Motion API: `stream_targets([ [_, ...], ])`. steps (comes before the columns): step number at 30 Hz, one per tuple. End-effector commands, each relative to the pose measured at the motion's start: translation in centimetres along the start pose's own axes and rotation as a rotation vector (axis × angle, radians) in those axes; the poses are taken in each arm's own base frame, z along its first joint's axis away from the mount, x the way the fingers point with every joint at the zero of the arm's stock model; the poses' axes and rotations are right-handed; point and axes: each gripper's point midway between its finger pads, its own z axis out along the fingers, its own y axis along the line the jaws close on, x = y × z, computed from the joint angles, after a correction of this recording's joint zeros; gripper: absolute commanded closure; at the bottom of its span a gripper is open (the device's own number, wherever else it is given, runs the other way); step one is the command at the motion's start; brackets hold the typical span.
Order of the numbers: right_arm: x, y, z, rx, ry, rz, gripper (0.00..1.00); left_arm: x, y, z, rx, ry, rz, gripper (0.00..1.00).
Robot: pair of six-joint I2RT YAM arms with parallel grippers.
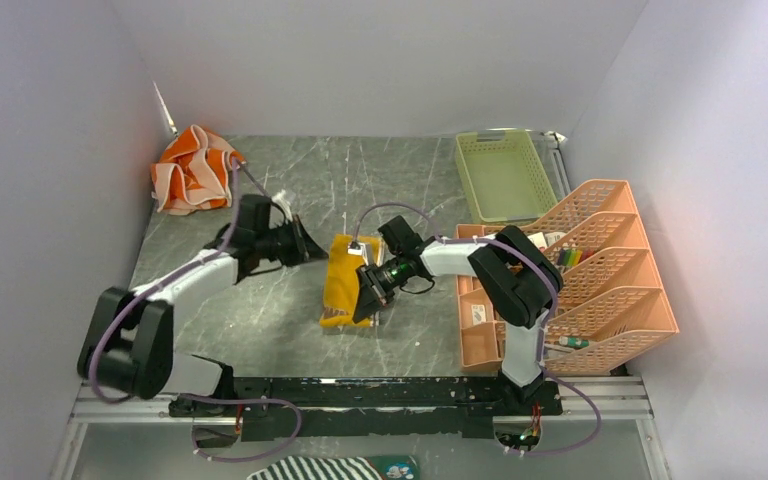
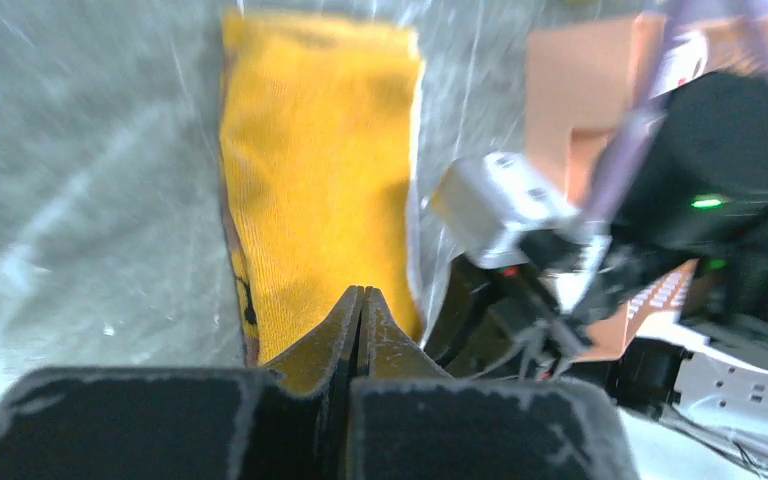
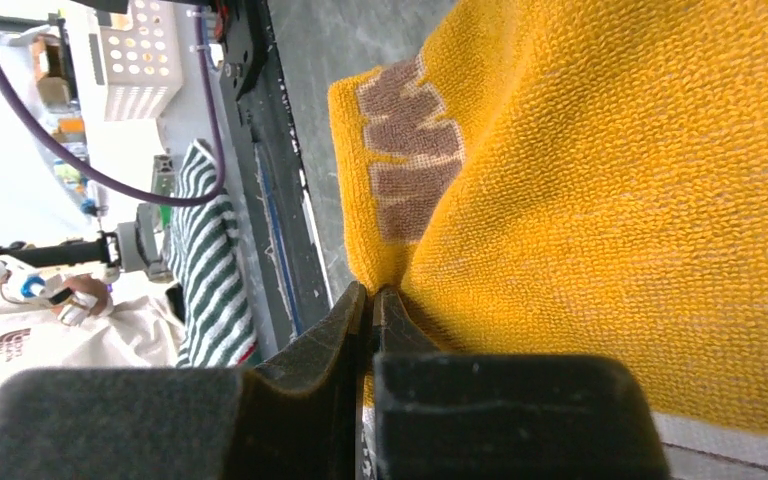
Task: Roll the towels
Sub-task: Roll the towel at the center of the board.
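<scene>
The mustard-yellow towel (image 1: 343,280) lies folded in a narrow strip at the table's middle. It also shows in the left wrist view (image 2: 320,170) and the right wrist view (image 3: 610,200). My right gripper (image 1: 367,302) (image 3: 372,290) is shut on a fold at the towel's near right edge, beside its brown pattern. My left gripper (image 1: 318,251) (image 2: 362,292) is shut, its tips at the towel's far left end; I see no cloth between them. The orange towel (image 1: 192,168) with cream border lies crumpled at the back left, away from both grippers.
A green basket (image 1: 505,175) stands at the back right. An orange tiered rack (image 1: 600,270) fills the right side, close behind the right arm. A black-and-white striped cloth (image 1: 320,470) (image 3: 205,260) lies below the table's front rail.
</scene>
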Motion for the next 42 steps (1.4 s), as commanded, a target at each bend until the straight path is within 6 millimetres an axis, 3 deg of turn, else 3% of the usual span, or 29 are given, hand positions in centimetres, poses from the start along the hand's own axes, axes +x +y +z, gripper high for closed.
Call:
stream_targets([
  [1, -0.3, 0.8, -0.3, -0.098, -0.020, 0.043, 1.00, -1.7, 0.1, -4.0, -0.127, -0.022, 0.097, 0.93],
  [6, -1.1, 0.4, -0.4, -0.122, -0.063, 0.130, 1.00, 0.2, -3.1, -5.2, 0.051, 0.038, 0.164, 0.93],
  [11, -1.9, -1.3, -0.8, -0.109, -0.101, 0.247, 1.00, 4.2, -3.8, -5.5, 0.149, 0.094, 0.175, 0.93],
  [15, -1.6, -3.4, -1.1, -0.096, -0.115, 0.333, 1.00, 7.0, -4.6, -4.8, 0.181, 0.145, 0.193, 0.93],
  [19, -1.5, -4.8, -1.4, -0.088, -0.126, 0.394, 1.00, 8.3, -5.7, -3.5, 0.215, 0.157, 0.188, 0.93],
  [25, -2.0, -5.3, -1.4, -0.069, -0.126, 0.387, 1.00, 7.7, -4.0, -0.8, 0.141, 0.101, 0.142, 0.93],
  [32, -1.6, -5.8, -1.3, -0.037, -0.110, 0.377, 1.00, 6.5, -3.4, 1.2, 0.114, 0.070, 0.101, 0.93],
  [42, -1.1, -6.1, -1.4, -0.014, -0.095, 0.370, 1.00, 8.3, 1.9, 1.4, -0.080, 0.065, 0.044, 0.93],
])
